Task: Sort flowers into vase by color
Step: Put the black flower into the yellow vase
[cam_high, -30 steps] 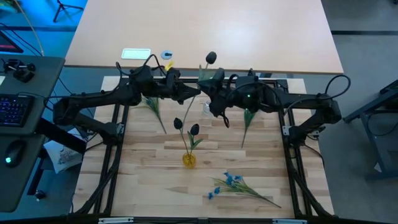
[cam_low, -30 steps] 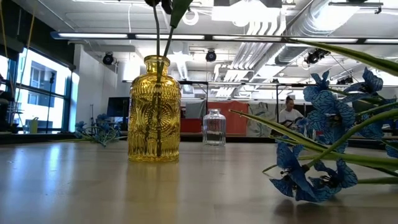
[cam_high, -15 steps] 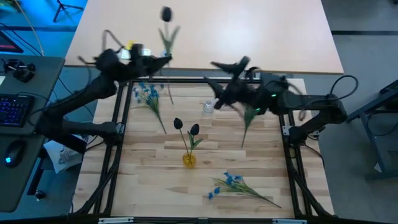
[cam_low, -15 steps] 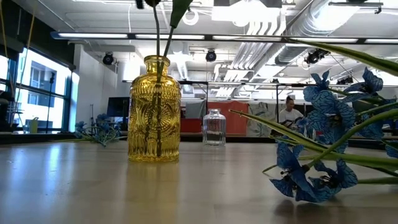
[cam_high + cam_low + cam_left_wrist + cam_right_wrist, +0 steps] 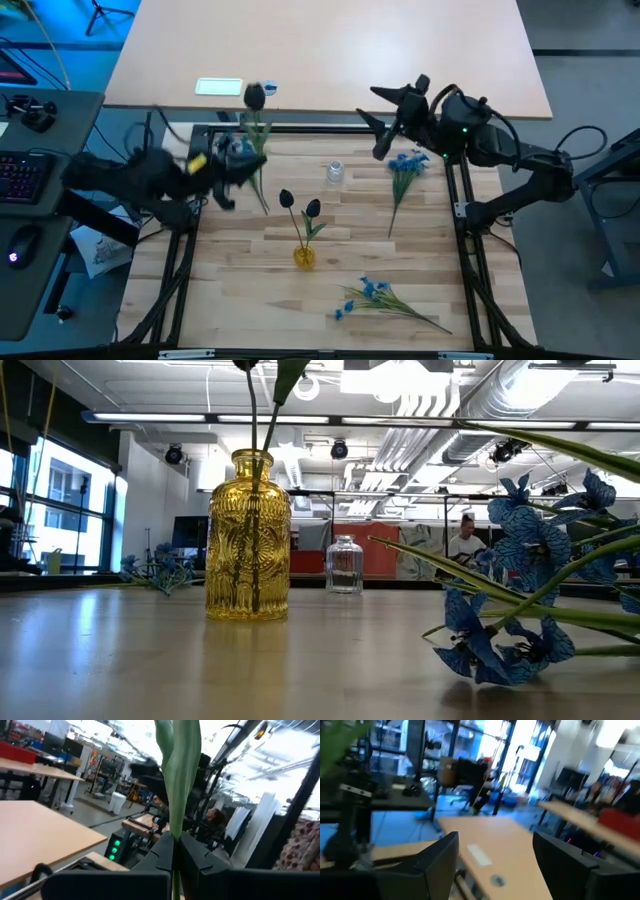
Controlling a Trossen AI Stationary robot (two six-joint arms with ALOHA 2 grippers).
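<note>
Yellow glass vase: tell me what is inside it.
The yellow glass vase holds two thin stems carrying black tulip buds, plus a green leaf. No blue flowers are in it. Its ribbed glass blurs the stems' lower ends, so water cannot be judged.

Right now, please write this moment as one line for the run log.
left gripper: shut on black flower, back-left | right gripper: open, empty, back-right | yellow vase: two black flowers | clear vase: empty

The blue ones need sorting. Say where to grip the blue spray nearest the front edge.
Probably the bare green stem of the blue spray, right of its blossoms, coming from straight above with the claw across it: it lies flat, blossoms bunched at its left end.
</note>
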